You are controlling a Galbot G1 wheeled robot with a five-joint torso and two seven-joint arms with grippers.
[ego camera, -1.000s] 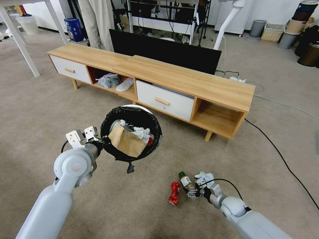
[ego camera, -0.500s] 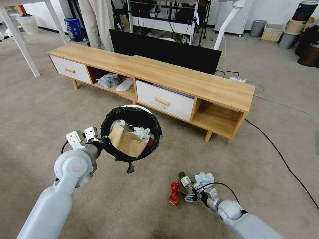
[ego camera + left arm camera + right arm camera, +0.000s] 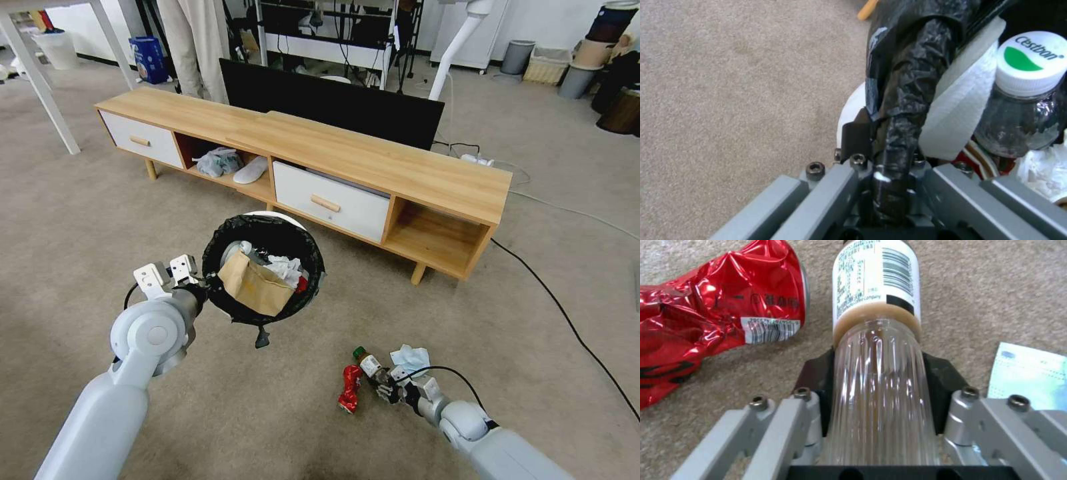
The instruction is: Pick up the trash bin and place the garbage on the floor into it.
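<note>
On the carpet (image 3: 467, 320) near a wooden cabinet (image 3: 373, 167), the right gripper (image 3: 385, 390) closes on a bottle (image 3: 369, 366) beside the can (image 3: 349, 389) and mask (image 3: 410, 358). The left gripper (image 3: 200, 288) pinches the bin (image 3: 263, 267) rim, holding it aloft.

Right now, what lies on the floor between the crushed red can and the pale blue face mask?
In the head view the clear bottle lies between the crushed red can and the face mask, with the right gripper closing on its ribbed body.
</note>
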